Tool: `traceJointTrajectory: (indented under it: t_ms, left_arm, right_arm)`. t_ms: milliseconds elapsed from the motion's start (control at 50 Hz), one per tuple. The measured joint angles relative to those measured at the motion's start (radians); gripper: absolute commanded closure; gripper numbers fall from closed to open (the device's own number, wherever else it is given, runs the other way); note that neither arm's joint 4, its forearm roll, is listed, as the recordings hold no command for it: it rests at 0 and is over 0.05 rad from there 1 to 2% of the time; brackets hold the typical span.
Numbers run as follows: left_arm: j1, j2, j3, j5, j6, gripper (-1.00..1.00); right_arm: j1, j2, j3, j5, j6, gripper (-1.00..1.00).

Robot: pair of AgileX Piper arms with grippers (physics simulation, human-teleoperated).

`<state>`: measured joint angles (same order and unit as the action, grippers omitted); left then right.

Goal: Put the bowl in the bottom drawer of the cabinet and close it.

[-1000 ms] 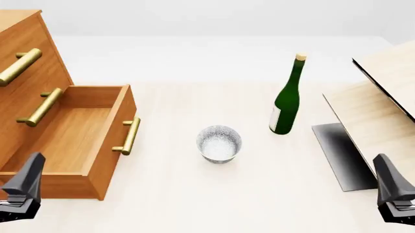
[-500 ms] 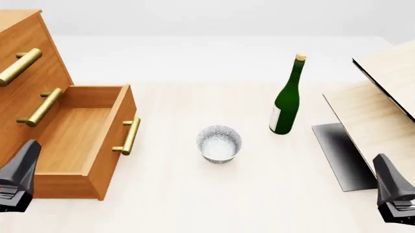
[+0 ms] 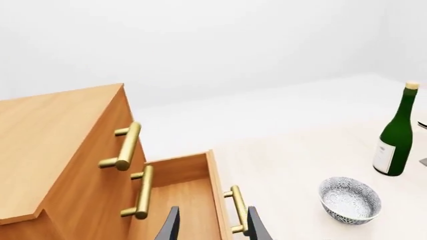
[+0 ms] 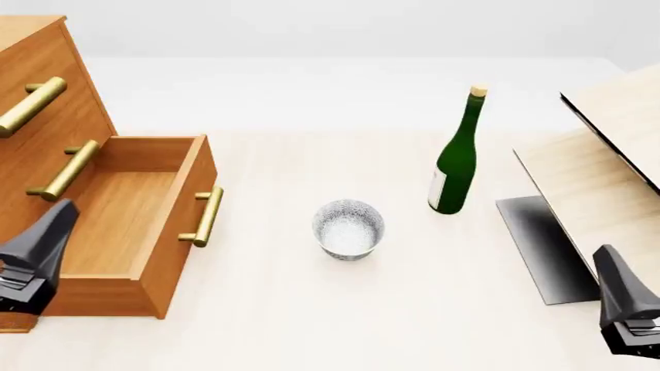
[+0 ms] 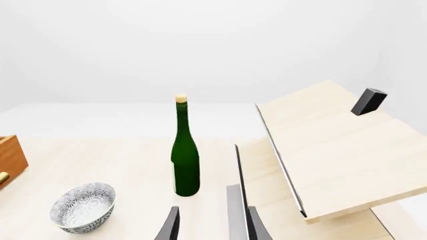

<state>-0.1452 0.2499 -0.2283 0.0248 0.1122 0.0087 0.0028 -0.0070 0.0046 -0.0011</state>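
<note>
Left gripper [image 4: 36, 255] sits higher and further forward in the front view than 0.5 s ago, now overlapping the near left corner of the bottom drawer [image 4: 124, 224]. Right gripper [image 4: 627, 305] unchanged, low at the right edge. Bowl, bottle and drawer have not moved.

Left wrist view: the two fingertips [image 3: 171, 227] show a narrow gap with nothing between them, positioned over the open drawer's interior [image 3: 177, 210]. Right wrist view: the right gripper [image 5: 209, 227] is likewise narrowly parted and holds nothing.

The bowl [image 4: 348, 229] stands upright on the tabletop [image 4: 309, 309], well apart from both grippers, between the drawer's brass handle [image 4: 204, 217] and the green bottle [image 4: 457, 154]. Bare tabletop rings the bowl on all sides.

The bottom drawer is pulled out of the cabinet [image 4: 42, 100], interior bare. The two drawers above are shut.

Pale wooden boards [image 4: 598, 170] slant at far right, beside the bottle, clear of the bowl.
</note>
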Motion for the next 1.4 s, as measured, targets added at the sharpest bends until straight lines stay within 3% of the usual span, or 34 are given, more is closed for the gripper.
traceJointTrajectory:
  t_ms: [680,1400]
  left_arm:
    - [-0.053,0.156,-0.134,0.105,0.035,-1.0]
    - [-0.076,0.345,-0.25,0.201,-0.057,-1.0]
  right_arm:
    - [0.001,0.001,0.0,0.0,0.0,-1.0]
    - [0.002,-0.001,0.0,0.001,0.0,-1.0]
